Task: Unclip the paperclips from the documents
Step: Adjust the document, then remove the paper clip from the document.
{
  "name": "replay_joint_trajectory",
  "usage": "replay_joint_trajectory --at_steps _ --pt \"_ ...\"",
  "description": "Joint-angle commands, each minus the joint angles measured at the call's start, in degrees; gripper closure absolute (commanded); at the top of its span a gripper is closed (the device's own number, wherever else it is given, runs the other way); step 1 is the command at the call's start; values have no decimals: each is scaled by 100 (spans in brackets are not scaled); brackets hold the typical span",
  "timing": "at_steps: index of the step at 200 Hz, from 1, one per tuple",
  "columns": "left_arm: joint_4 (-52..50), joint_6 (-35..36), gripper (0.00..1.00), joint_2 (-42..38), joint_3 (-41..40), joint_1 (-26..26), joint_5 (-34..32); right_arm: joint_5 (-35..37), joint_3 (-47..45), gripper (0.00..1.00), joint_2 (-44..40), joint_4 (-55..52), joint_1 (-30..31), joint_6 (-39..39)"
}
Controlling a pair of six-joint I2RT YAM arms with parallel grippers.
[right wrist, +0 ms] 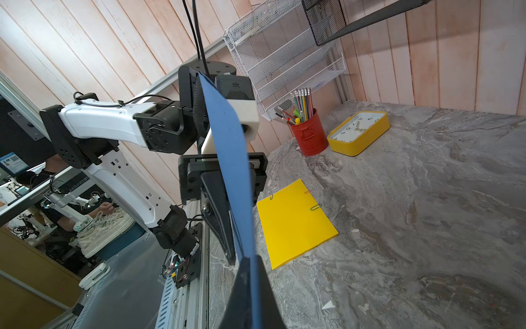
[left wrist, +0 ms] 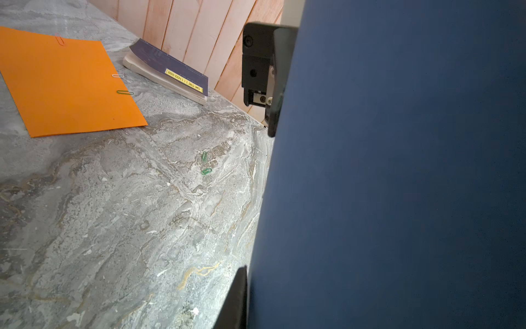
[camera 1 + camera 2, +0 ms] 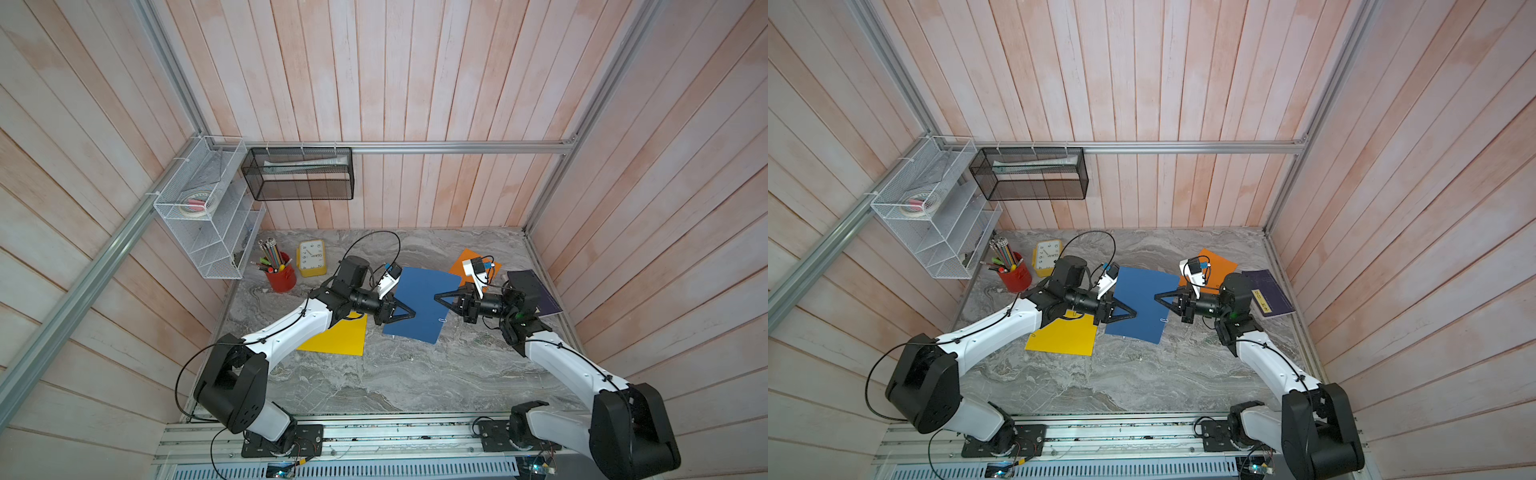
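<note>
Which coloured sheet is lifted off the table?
The dark blue sheet, held by the right claw; yellow sheet and orange sheet lie flat.

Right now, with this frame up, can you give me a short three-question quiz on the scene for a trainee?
1. True or false: the orange document carries three paperclips.
2. Which sheet does the right hand grip? A. the yellow one B. the orange one C. the blue document
3. How many loose green clips lie on the table in the left wrist view?
Key: 1 true; 2 C; 3 two.
</note>
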Motion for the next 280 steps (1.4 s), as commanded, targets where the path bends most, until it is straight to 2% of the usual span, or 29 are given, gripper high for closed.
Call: replay_joint_trajectory --at_steps 1,22,76,107,129,152,203,237,280 --pt "172 -43 84 -102 16 -16 91 -122 177 100 -37 -205 -31 -157" --pt "216 -78 85 -93 15 -10 91 -122 206 100 -39 -277 -31 -192" --pt "330 -136 100 -95 -9 -10 74 -148 248 100 -11 -361 -29 -237" --pt "348 -113 100 -156 -46 44 119 -140 213 71 -59 -666 -32 -416" --pt "401 -125 100 -228 -103 138 190 -214 14 63 -125 -667 -22 -340" --pt "312 -73 100 -275 -107 214 250 -246 -147 61 -207 -767 -16 -356" --pt "199 24 100 -278 -63 265 318 -175 -122 59 -215 -1605 32 -946" --pt "164 38 100 -278 -58 277 324 -193 -148 59 -176 -1644 70 -969" --pt "123 73 100 -321 -84 287 284 -227 -170 71 -178 -1729 74 -993"
